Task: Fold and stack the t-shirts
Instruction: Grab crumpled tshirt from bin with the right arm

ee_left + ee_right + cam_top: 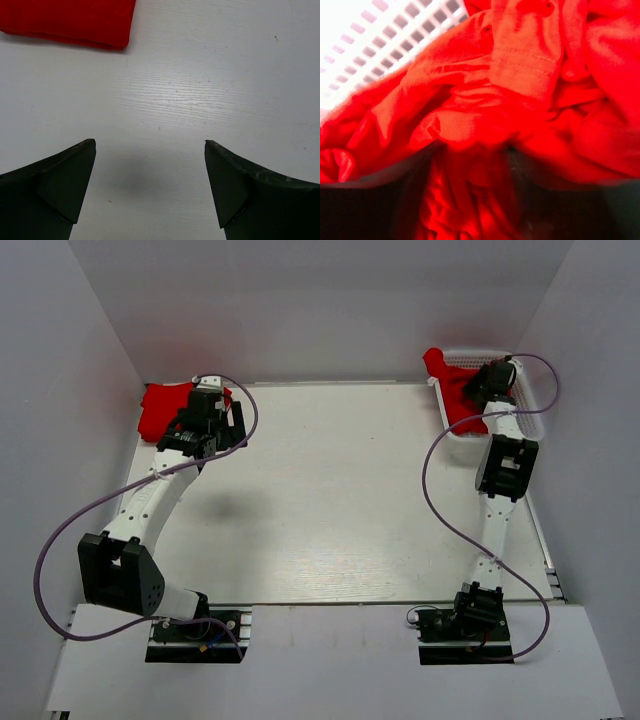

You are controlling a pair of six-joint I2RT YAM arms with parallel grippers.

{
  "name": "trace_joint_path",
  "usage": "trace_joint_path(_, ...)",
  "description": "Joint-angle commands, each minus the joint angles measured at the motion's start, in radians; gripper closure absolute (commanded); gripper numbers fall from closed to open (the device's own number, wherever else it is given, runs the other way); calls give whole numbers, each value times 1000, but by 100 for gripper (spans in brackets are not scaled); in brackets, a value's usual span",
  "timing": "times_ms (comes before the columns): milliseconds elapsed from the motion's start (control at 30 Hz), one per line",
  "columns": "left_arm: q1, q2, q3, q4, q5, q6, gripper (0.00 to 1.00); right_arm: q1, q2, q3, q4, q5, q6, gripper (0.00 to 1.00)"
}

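A folded red t-shirt (165, 410) lies at the table's far left corner; its edge shows at the top left of the left wrist view (70, 22). My left gripper (222, 426) (150, 143) hovers open over bare table just right of it, holding nothing. Crumpled red t-shirts (455, 390) (520, 75) fill the white mesh basket (528, 426) at the far right, one hanging over its left rim. My right gripper (490, 380) (472, 150) is pushed down into that pile. Its dark fingers (420, 170) stand apart, with bunched red cloth between them.
The basket's white mesh wall (395, 30) shows behind the cloth in the right wrist view. White enclosure walls (60, 390) close in the table on the left, back and right. Purple cables (440, 500) loop beside both arms.
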Motion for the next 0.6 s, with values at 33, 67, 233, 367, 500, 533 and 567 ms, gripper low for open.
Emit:
trace_joint_path(33,5,-5,47,-16,-29,6,0,11,44,44,132,-8,77,62)
trace_joint_path(67,5,-5,47,-16,-29,6,0,14,47,45,140,-6,76,68)
trace_joint_path(233,5,5,47,-16,-29,6,0,21,2,24,154,20,82,100)
trace_joint_path(367,5,5,47,-7,-18,6,0,12,-102,-93,190,24,42,100)
trace_joint_path(500,5,-6,47,22,-7,6,0,22,-308,-201,222,64,-39,100)
trace_joint_path(533,5,-17,47,22,-7,6,0,22,-332,-215,224,76,-56,100)
trace_joint_path(567,5,-17,47,31,5,6,0,21,-388,-226,227,82,-70,100)
